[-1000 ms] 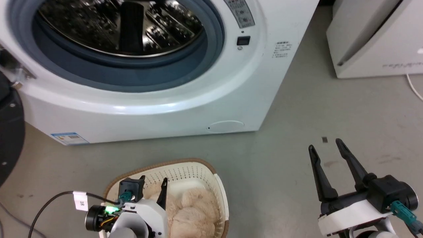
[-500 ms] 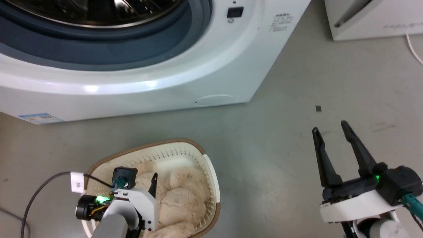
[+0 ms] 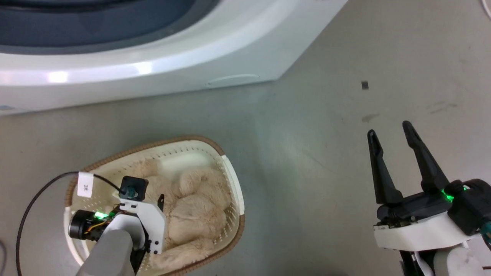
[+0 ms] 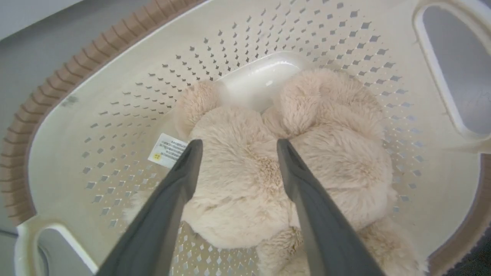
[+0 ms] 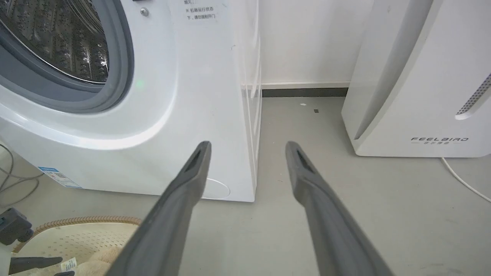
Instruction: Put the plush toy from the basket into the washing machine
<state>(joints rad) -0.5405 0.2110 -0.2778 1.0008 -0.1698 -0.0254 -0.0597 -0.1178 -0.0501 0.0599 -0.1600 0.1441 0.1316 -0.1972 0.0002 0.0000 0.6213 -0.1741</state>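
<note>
Hovering open and empty, the left gripper (image 4: 238,145) straddles the plush toy (image 4: 337,153). Likely soft, light, compressible, it needs a deep grip across its middle.

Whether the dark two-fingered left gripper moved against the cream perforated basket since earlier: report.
Yes: the left gripper sank from the basket's far rim toward the fluffy beige plush toy.

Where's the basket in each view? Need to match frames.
Head view: basket lower left, on the floor before the washing machine.
Left wrist view: basket centre, rim reaching both side edges.
Right wrist view: basket at the bottom left corner.
Shared landmark: the plush toy lying inside it.
</note>
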